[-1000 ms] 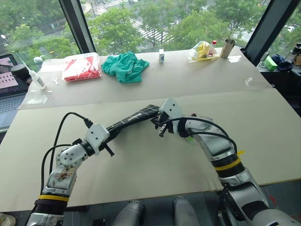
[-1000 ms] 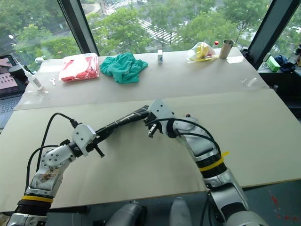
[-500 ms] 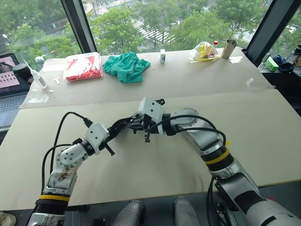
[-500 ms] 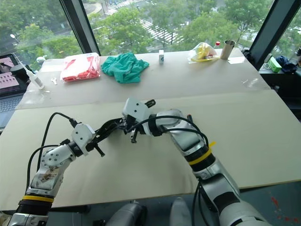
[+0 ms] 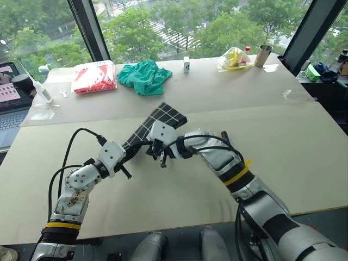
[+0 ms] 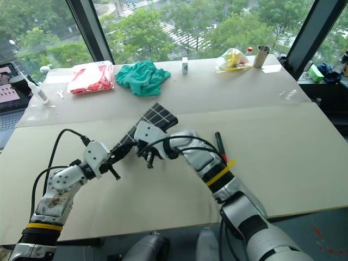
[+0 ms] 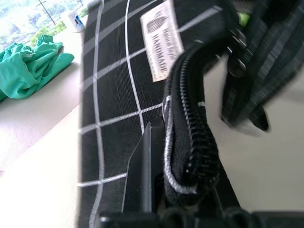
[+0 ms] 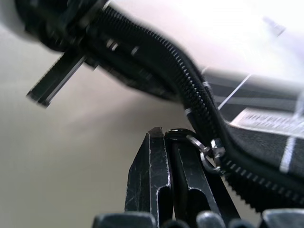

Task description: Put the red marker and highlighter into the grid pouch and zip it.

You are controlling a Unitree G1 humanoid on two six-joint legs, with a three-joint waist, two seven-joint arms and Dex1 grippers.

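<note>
While clamped by both closed grippers, grid pouch slanting up-right toward window.

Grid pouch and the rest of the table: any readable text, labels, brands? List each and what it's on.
"HANDMADE": lower line of the white label on the grid pouch.
The label's cursive line above it and its small emblem: too blurred to read.
Small white box near the window: print too small to read.
Red and white packet: no legible text.

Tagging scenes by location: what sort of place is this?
Probably an upper-floor office or lab: big windows overlooking treetops, a wide work table, and a laptop at its edge.
</note>
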